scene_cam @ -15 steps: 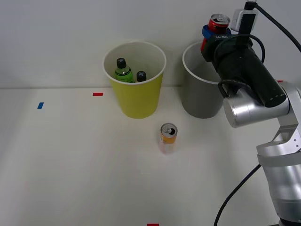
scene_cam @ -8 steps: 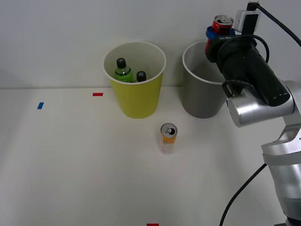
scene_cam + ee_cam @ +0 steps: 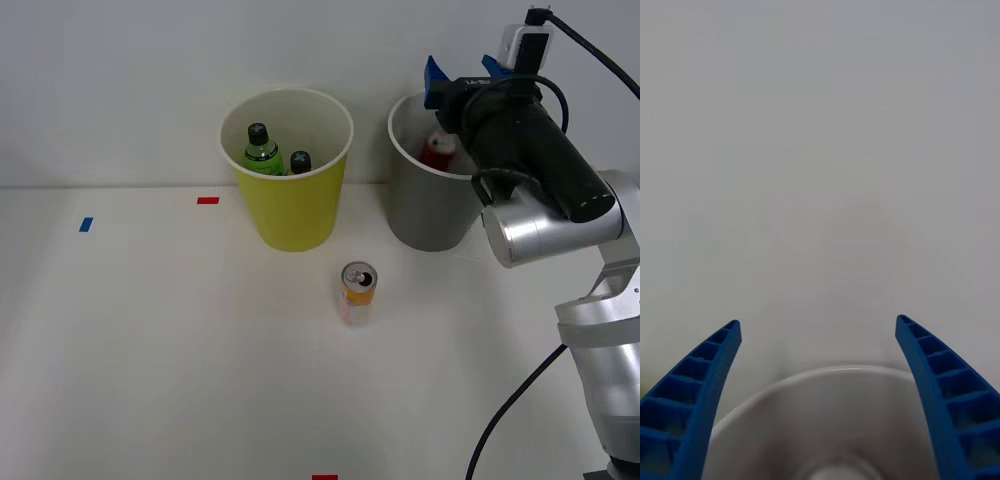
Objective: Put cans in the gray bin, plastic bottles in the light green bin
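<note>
My right gripper [image 3: 462, 72] hangs open above the gray bin [image 3: 420, 215], its blue fingers [image 3: 696, 382] spread wide with nothing between them. A red can [image 3: 437, 150] lies inside the gray bin, below the gripper. The gray bin's white rim [image 3: 790, 386] sits between the fingers in the right wrist view. The orange-yellow and pink can [image 3: 357, 292] stands upright on the table in front of the two bins. Two black-capped plastic bottles [image 3: 262, 150], one green, stand inside the light green bin [image 3: 292, 210].
The two bins stand side by side against the white wall. Small red tape marks [image 3: 208, 200] and a blue one [image 3: 86, 224] lie on the white table. My arm [image 3: 540, 175] rises at the right, with a black cable trailing down.
The gripper opened and let go of the red can, which dropped from between the fingers into the gray bin. The arm barely moved.
</note>
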Motion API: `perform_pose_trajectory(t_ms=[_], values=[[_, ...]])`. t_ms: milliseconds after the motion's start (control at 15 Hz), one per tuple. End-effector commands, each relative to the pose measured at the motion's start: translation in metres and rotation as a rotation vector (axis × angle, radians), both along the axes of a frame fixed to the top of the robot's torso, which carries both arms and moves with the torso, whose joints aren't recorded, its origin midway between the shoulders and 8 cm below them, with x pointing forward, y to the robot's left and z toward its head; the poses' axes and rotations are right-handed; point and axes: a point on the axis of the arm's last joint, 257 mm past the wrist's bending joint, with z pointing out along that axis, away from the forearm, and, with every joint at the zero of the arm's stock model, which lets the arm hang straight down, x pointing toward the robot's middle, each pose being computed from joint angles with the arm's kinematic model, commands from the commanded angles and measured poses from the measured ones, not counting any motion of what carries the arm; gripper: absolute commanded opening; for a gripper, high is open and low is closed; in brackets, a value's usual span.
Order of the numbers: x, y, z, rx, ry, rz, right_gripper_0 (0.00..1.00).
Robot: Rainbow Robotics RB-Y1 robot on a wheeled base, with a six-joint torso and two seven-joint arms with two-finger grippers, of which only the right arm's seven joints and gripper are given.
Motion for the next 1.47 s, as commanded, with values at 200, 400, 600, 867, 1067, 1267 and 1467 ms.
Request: perform_pose_trajectory(t_ms=[200,400,600,867,1067,1267,1467], values=[[-0.001,0.001,0.003,0.016,-0.008,0.014,1.0],[-0.001,-0.002,0.006,0.013,-0.018,0.016,1.0],[-0.002,-0.005,0.007,0.013,-0.021,0.02,1.0],[-0.016,-0.011,0.004,0.001,-0.018,0.048,1.0],[-0.044,-0.01,0.0,0.015,-0.022,0.085,1.0],[-0.072,-0.02,-0.012,-0.016,-0.027,0.059,1.0],[-0.091,-0.035,-0.029,-0.053,-0.014,0.018,1.0]])
